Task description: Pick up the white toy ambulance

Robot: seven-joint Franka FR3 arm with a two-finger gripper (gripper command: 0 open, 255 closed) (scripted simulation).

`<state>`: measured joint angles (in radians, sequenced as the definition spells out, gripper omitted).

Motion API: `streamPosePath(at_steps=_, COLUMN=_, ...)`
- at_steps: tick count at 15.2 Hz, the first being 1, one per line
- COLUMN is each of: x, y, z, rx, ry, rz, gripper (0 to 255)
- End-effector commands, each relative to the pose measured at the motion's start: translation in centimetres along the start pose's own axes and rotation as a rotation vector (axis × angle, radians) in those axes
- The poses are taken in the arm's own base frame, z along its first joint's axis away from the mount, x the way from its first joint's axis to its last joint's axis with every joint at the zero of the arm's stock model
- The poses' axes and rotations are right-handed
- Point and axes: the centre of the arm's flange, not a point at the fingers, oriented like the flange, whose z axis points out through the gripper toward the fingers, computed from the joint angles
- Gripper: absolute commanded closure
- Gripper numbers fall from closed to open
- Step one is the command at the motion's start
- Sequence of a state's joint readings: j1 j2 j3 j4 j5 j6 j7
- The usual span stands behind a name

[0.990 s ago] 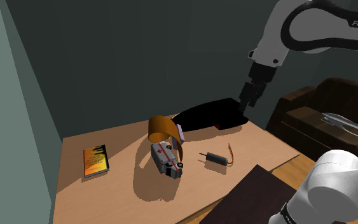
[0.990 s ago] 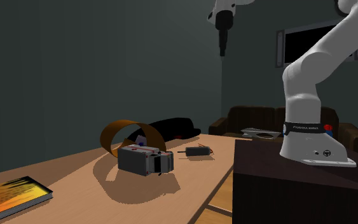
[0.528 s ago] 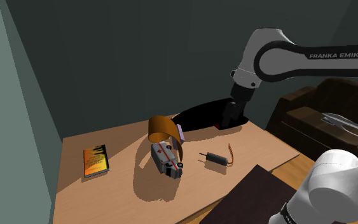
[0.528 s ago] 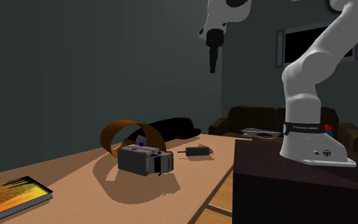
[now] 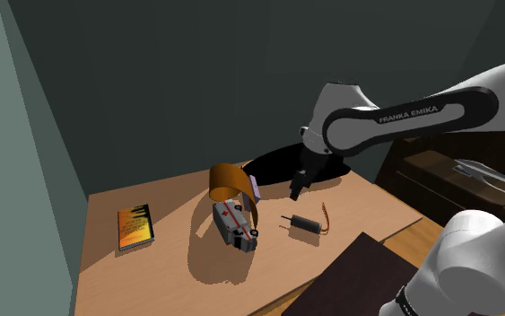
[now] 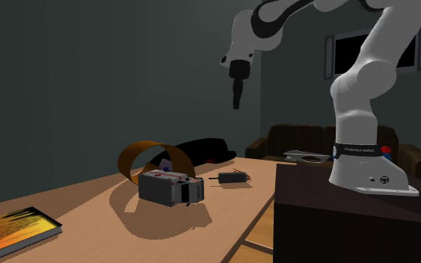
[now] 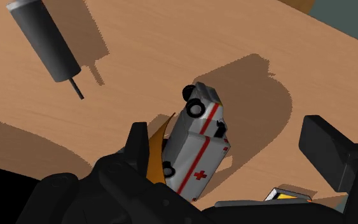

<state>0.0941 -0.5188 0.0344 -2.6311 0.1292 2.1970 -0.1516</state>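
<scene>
Dark stand (image 6: 328,217) nearest, at edge of wooden table (image 5: 134,278). On table: orange book (image 5: 134,227) toward shoulder view's left. Toy ambulance (image 5: 233,223), grey-white with red stripes and red cross, black wheels, near table middle, just beside orange band (image 5: 226,178) that stands on edge. Small dark cylinder (image 5: 304,223) to its right, apart. Gripper (image 6: 236,103) hangs high above table, fingers spread wide, gripping nothing. Farther back: low black object (image 5: 273,166), then brown sofa (image 5: 439,166).
</scene>
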Motion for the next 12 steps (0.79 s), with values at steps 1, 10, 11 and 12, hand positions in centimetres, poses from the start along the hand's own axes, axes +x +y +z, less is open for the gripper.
streamPosePath(at_steps=1, x=0.8, y=-0.3, z=2.5, rx=-0.005, ry=0.007, rz=-0.019, gripper=0)
streamPosePath(at_steps=10, x=5.1, y=-1.5, z=13.5, rx=-0.024, ry=0.027, rz=-0.105, gripper=0)
streamPosePath(at_steps=11, x=5.5, y=-1.7, z=14.7, rx=-0.027, ry=0.029, rz=-0.115, gripper=0)
streamPosePath(at_steps=12, x=6.0, y=-1.8, z=15.9, rx=-0.029, ry=0.032, rz=-0.124, gripper=0)
